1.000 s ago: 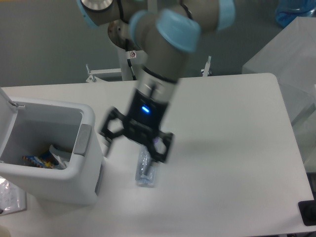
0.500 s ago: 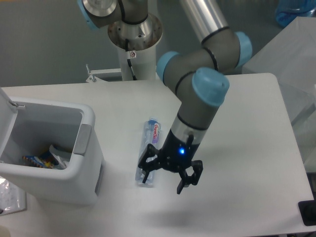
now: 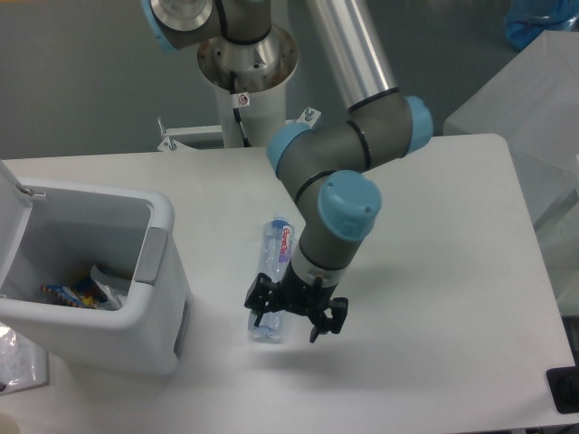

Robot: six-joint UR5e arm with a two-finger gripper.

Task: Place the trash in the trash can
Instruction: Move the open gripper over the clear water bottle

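The clear plastic bottle (image 3: pixel 282 242) with a red-and-blue label lies on the white table, cap end toward the back. My gripper (image 3: pixel 292 314) hangs low over the bottle's near end with its jaws open and empty; the left finger (image 3: pixel 260 301) overlaps the bottle and the right finger (image 3: pixel 331 316) is to its right. The white trash can (image 3: pixel 156 298) stands at the left with its lid up. Inside it lie a pale crumpled wrapper (image 3: pixel 109 286) and a colourful piece (image 3: pixel 63 293).
A clear printed plastic sheet (image 3: pixel 16 360) lies at the lower left beside the bin. The arm's base (image 3: pixel 246 63) stands at the table's back edge. A grey box (image 3: pixel 525 99) is at the right, and a dark object (image 3: pixel 564 391) sits at the table's front right corner.
My gripper swung from above the bottle out to its right, then came back left and lower, so its left finger is now over the bottle's near end. The bottle has not moved.
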